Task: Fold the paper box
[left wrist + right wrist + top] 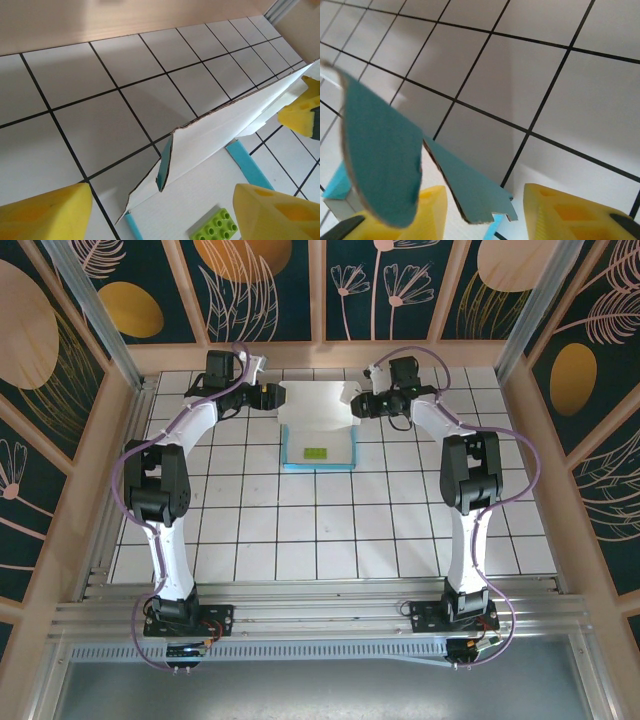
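Observation:
The paper box (pixel 318 408) lies at the far middle of the tiled table, its white lid panel raised behind a teal-edged tray (pixel 290 452). My left gripper (pixel 272 397) is at the box's left rear corner. In the left wrist view its yellow fingers (pixel 45 212) stand wide open on either side of the white flap (pixel 220 130) and a small teal tab (pixel 164 167). My right gripper (pixel 357 406) is at the right rear corner. It is open, with a teal notched flap (pixel 475 192) between its fingers (pixel 570 210) and a rounded teal tab (pixel 380 155) in front.
A lime-green studded block (pixel 215 227) lies inside the tray (pixel 317 452). The wooden back wall (pixel 320 355) runs just behind the box. Wooden rails and metal posts (pixel 110 350) enclose the table on both sides. White tiles (pixel 330 530) stretch toward the arm bases.

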